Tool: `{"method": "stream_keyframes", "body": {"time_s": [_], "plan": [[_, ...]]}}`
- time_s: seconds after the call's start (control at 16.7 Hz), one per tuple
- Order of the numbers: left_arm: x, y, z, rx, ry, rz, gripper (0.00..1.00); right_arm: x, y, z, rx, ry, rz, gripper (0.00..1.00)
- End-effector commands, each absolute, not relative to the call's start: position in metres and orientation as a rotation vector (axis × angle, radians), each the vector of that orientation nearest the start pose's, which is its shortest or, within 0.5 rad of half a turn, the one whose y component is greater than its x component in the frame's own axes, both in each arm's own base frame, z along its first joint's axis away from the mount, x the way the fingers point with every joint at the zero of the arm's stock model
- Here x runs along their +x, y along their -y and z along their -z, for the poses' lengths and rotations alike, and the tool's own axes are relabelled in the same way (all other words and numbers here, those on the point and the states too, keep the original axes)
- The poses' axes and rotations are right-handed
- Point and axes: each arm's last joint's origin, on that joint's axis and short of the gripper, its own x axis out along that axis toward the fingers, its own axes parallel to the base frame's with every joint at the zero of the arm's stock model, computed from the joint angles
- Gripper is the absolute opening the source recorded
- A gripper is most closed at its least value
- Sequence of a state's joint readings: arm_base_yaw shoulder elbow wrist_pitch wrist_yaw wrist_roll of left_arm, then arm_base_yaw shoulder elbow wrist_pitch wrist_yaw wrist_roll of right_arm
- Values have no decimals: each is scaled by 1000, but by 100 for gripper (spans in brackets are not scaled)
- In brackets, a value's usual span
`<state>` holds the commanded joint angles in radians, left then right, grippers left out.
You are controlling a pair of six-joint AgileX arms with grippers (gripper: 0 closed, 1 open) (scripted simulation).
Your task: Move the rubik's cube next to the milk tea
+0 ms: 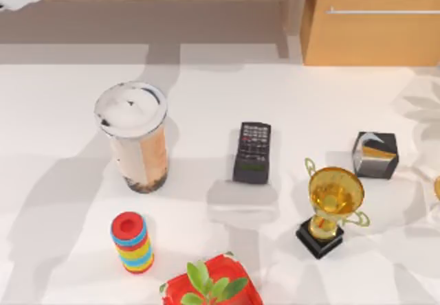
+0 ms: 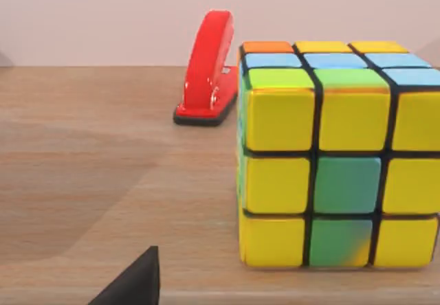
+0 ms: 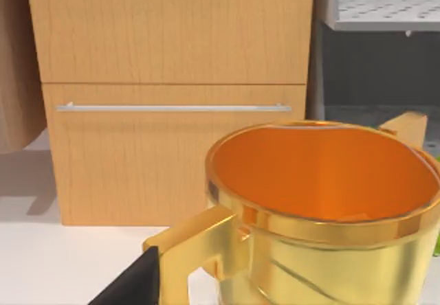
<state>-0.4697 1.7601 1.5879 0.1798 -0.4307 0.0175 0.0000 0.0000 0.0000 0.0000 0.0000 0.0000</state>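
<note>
The rubik's cube (image 2: 337, 161) stands on a wooden shelf surface, close in front of my left gripper (image 2: 134, 284); its facing side is mostly yellow with green squares. A dark part of that gripper shows low and to one side of the cube, apart from it. The milk tea (image 1: 137, 140), a tall clear cup with a white domed lid, stands upright on the white table at the left. My right gripper (image 3: 134, 284) hangs close beside a golden trophy cup (image 3: 323, 209), with nothing seen in it.
A red stapler (image 2: 206, 71) sits on the shelf behind the cube. On the table are a black remote (image 1: 252, 151), a black-and-orange box (image 1: 375, 155), the golden trophy (image 1: 333, 205), a striped ring stack (image 1: 132, 242) and a potted plant (image 1: 210, 284). A wooden drawer cabinet (image 1: 371, 20) stands at the back right.
</note>
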Motion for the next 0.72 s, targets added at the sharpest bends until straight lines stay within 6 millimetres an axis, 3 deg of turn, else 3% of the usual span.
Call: {"method": "stream_keyframes", "body": {"time_s": [0.48,0.72], "plan": [[394,171,-387,1,2,20,100,106,1,-160,0,0,0,100],[416,171,-387,-1,3,20,100,106,1,-160,0,0,0,100]]}}
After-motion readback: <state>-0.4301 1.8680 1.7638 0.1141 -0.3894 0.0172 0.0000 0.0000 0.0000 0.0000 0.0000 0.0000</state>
